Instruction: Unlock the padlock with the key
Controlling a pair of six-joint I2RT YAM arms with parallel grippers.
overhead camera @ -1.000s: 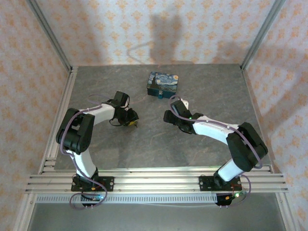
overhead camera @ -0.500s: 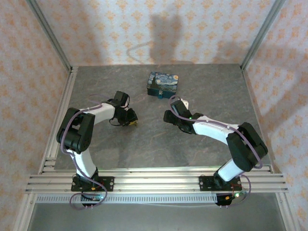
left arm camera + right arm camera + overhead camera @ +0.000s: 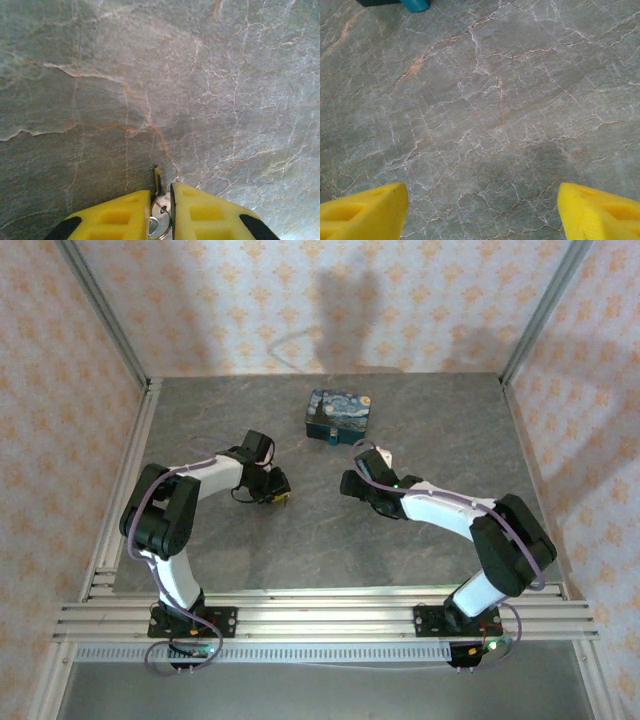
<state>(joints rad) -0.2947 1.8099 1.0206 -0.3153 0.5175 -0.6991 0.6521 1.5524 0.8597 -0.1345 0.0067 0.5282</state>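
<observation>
key [image 3: 158, 176] pinched, padlock [image 3: 339, 414] waiting up top

The key is clamped in the almost-closed left gripper [image 3: 161, 192], bottom centre of the left wrist view, blade poking forward, presumably so it can be aimed at a keyhole. The padlock is hanging on the front of a box, upper centre of the top view. The right gripper [image 3: 482, 192] is held wide open, empty, probably for steadying it.

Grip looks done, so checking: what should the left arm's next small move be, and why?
Probably lift the left gripper slightly: it is shut on the key, whose blade pokes forward close to the table, and the padlock hangs apart, farther back.
</observation>
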